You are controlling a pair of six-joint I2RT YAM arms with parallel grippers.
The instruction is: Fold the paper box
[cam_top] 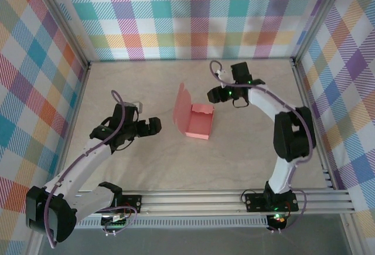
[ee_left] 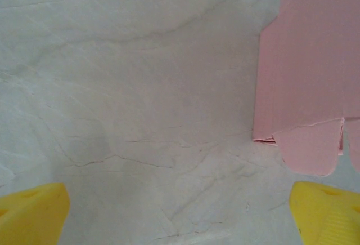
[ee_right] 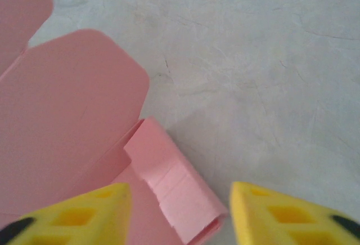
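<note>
Fingers, left arm: my left fingers (cam_top: 153, 125) are spread fully apart and hold nothing. They hang over bare bench (cam_top: 146, 167), just to the left of the paper box (cam_top: 197, 123) and clear of it. In the left wrist view the two yellow tips sit at the bottom corners, with the box's pink card at the right edge and a rounded tab (ee_left: 306, 154) pointing toward the right tip.

Fingers, right arm: my right fingers (cam_top: 218, 95) are also apart, positioned at the far right corner of the box. In the right wrist view a folded strip (ee_right: 180, 191) of the card lies in the gap between the two yellow tips. The left tip overlaps the pink card. I cannot tell whether either tip touches the card; no clamp on it is visible.

Paper box, location: near the middle of the bench, between the two arms and closer to my right fingers. It stands as a shallow rectangular tray, open on top. One large lid panel (cam_top: 181, 105) rises from its left side and is tilted outward.
</note>
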